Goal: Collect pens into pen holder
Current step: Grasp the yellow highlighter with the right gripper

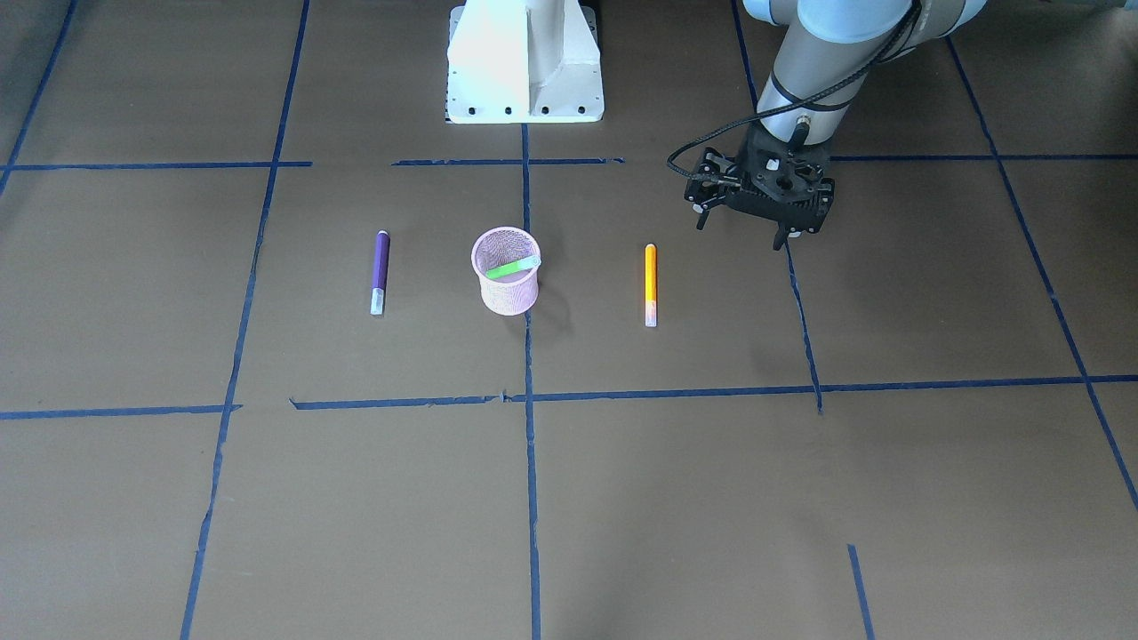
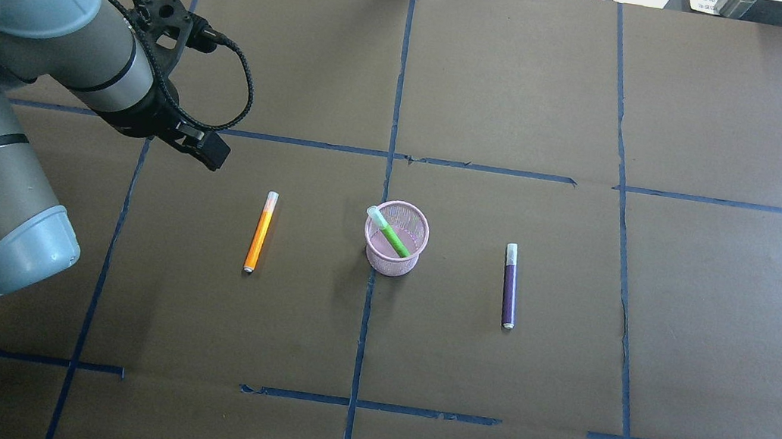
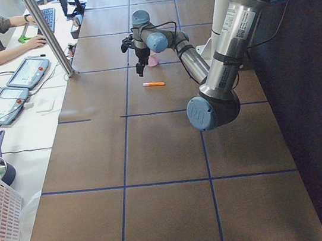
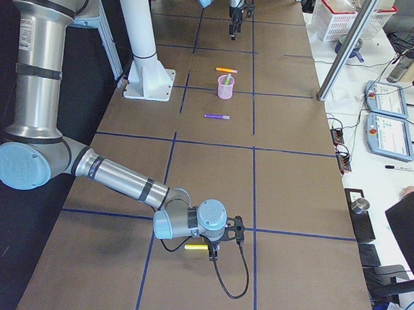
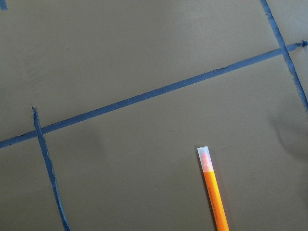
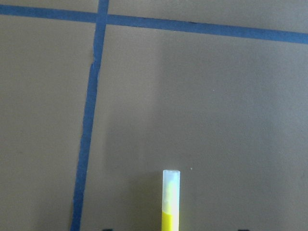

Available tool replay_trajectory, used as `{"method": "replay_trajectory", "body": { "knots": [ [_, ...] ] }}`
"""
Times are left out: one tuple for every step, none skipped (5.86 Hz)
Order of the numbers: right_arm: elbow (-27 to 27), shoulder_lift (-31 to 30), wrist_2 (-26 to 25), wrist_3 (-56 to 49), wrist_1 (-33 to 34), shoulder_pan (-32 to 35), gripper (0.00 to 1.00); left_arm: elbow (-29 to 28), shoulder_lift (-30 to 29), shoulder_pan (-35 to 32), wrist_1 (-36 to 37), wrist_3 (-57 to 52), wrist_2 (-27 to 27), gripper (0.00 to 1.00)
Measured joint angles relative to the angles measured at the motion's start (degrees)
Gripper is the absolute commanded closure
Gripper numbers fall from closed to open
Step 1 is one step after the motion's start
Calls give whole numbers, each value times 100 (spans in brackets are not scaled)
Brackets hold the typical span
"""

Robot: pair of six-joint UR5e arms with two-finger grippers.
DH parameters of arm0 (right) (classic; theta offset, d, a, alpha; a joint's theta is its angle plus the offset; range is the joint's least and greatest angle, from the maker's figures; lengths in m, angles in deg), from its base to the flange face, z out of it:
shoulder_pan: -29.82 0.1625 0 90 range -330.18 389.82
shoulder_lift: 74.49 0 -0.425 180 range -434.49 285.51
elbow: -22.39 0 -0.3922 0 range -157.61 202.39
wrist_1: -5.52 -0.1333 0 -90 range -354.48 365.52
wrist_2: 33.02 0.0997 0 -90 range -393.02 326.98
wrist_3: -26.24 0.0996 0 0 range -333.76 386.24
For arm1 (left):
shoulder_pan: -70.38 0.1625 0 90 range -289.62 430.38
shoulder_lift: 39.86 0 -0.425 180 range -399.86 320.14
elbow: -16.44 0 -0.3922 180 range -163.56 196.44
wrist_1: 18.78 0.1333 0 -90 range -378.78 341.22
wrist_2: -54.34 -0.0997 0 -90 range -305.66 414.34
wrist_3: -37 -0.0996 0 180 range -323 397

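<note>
Green pen [image 2: 392, 235] is parked in the cup [image 2: 392, 264], orange pen [image 2: 260, 232] and purple pen [image 2: 510, 286] laid beside it. Both grippers' jaws are open.

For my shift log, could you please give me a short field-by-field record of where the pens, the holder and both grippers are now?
pen holder: upright, mid-table
green pen: leaning inside the pen holder
orange pen: flat on the table, on the robot's left of the holder
purple pen: flat on the table, on the robot's right of the holder
left gripper: open, empty, near the orange pen
right gripper: far down the table, by a yellow pen; open
</note>
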Motion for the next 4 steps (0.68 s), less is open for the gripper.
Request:
{"method": "replay_trajectory", "body": {
  "knots": [
    [71,72,-102,8,-28,-208,13,5,0,4,-4,0,-2,0],
    [113,118,-202,5,-35,-352,17,11,0,6,-5,0,0,0],
    [143,113,-246,-14,-39,-415,27,16,0,6,-6,6,1,0],
    [188,90,-256,-24,-43,-433,33,21,0,7,-6,19,0,0]
  ]
}}
